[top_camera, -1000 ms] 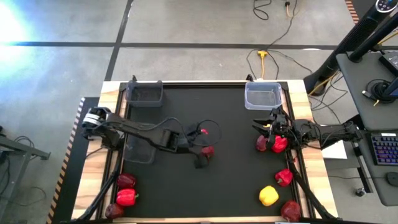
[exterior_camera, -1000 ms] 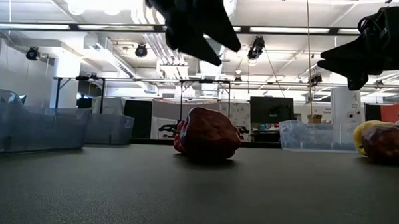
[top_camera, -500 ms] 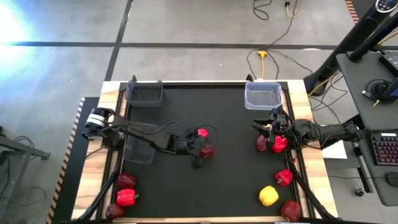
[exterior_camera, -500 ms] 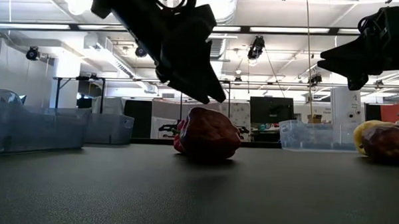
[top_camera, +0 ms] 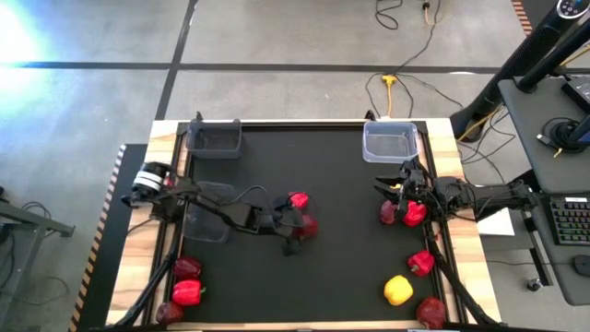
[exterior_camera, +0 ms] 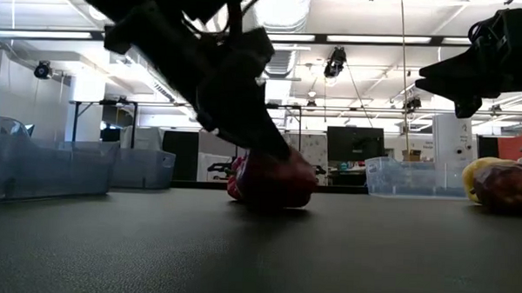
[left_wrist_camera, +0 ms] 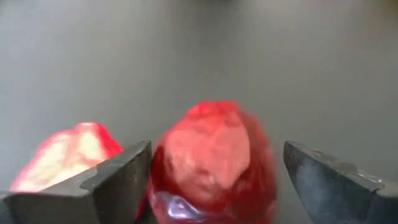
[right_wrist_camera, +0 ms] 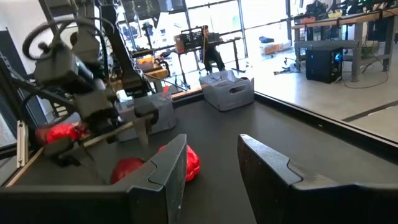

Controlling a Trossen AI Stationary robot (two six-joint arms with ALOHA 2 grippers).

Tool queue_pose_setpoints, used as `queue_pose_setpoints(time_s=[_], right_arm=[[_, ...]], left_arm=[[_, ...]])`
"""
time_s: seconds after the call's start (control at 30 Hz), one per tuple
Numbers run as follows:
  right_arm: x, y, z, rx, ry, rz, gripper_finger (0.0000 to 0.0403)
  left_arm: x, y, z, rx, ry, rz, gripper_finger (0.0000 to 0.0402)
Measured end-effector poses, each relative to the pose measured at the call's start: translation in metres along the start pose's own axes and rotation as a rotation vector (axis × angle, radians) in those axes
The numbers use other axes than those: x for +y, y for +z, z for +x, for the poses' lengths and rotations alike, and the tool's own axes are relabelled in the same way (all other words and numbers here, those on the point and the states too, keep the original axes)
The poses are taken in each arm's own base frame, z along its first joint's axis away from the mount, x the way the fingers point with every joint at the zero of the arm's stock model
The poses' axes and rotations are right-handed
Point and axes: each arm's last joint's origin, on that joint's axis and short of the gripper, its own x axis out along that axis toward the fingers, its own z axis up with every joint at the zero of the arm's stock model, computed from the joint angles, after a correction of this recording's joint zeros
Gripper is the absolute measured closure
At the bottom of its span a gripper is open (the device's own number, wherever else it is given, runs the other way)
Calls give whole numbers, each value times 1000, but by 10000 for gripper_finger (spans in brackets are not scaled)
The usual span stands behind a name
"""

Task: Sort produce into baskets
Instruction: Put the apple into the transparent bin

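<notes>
My left gripper (top_camera: 297, 231) is open and low at the table's middle. Its fingers (left_wrist_camera: 118, 180) stand on either side of a dark red round fruit (left_wrist_camera: 211, 155), which rests on the black mat (top_camera: 350, 267). The fruit also shows in the low view (exterior_camera: 273, 177). A bright red pepper (top_camera: 300, 200) lies just beyond it. My right gripper (top_camera: 406, 189) is open and empty. It hovers over a maroon fruit (top_camera: 387, 212) and a red pepper (top_camera: 415, 214) at the right. My left gripper comes at the dark red fruit slanting down from the table's left, one finger on each side of it. One finger (left_wrist_camera: 134, 171) stands right against the fruit's side (left_wrist_camera: 158, 162); I cannot tell whether it touches. The fruit sits on the mat.
A dark bin (top_camera: 213, 138) stands far left, a clear bluish bin (top_camera: 389, 141) far right, and another dark bin (top_camera: 207, 210) under my left arm. Three red fruits (top_camera: 187, 292) lie near left. A red pepper (top_camera: 420, 263), a yellow pepper (top_camera: 397, 290) and a maroon fruit (top_camera: 430, 311) lie near right.
My left gripper has come down from high above the mat to the dark red fruit, still open, and now stands around it. The fruit has stayed in place. My right arm has kept still.
</notes>
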Motion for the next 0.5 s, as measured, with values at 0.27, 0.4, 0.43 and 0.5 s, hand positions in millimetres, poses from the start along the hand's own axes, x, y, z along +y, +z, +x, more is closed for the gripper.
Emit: queue_pose_setpoints(time_s=[0.27,0.4,0.43,0.5], right_arm=[[0,0,0,0,0,0,268],[0,0,0,0,0,0,268],[0,0,0,0,0,0,268],[0,0,0,0,0,0,268]], left_arm=[[-6,-3,21,-31,23,-24,60],[-7,-2,22,-30,24,-31,61],[-7,-2,22,-32,28,-37,63],[-7,-2,22,-36,44,-49,71]])
